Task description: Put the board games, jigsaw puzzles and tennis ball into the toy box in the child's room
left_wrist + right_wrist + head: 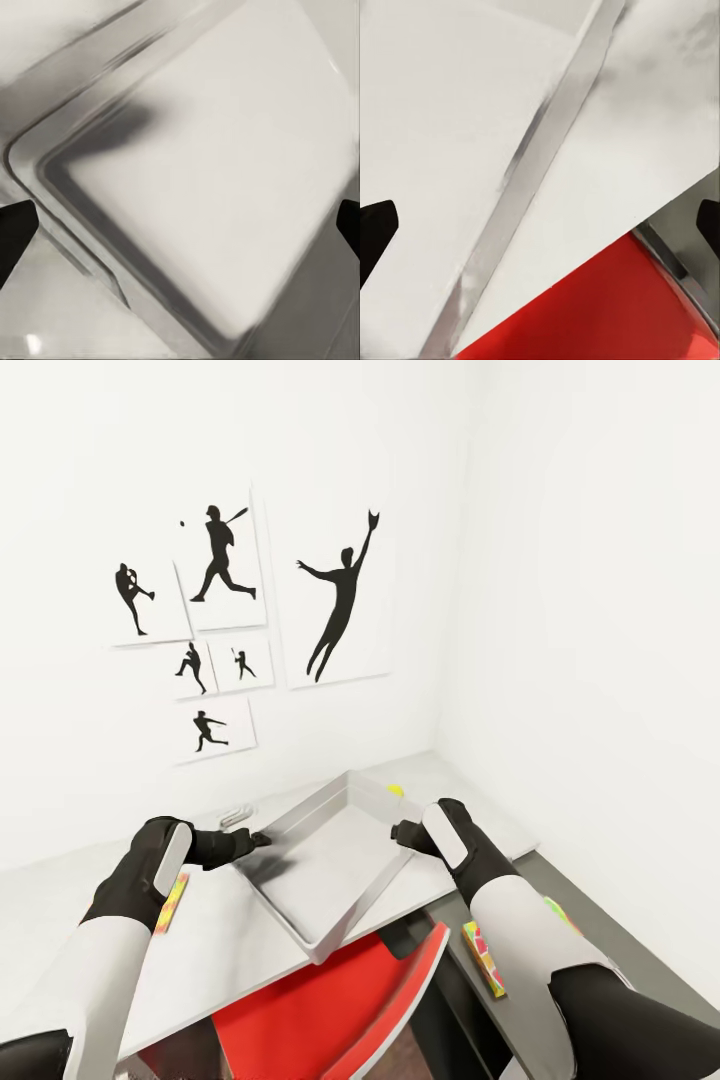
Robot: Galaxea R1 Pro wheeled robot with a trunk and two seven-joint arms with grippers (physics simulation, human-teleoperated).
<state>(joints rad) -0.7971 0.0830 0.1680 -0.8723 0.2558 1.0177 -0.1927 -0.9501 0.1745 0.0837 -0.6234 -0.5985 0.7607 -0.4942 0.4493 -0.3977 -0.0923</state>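
Both grippers are at the toy box [330, 860]: my left gripper [258, 840] at its left rim, my right gripper [400, 832] at its right wall. In each wrist view the fingertips sit at the far edges of the picture, so both look spread and pinch nothing that I can see. The box rests on the table [60, 900], its near corner past the edge above a red chair [320, 1010]. Its floor looks bare, so I judge nothing is packed yet. A jigsaw [172, 902] lies under my left forearm, a board game [484, 958] lies by my right arm on the dark grey bed, and the tennis ball [396, 791] sits behind the box. Everything is still left to do.
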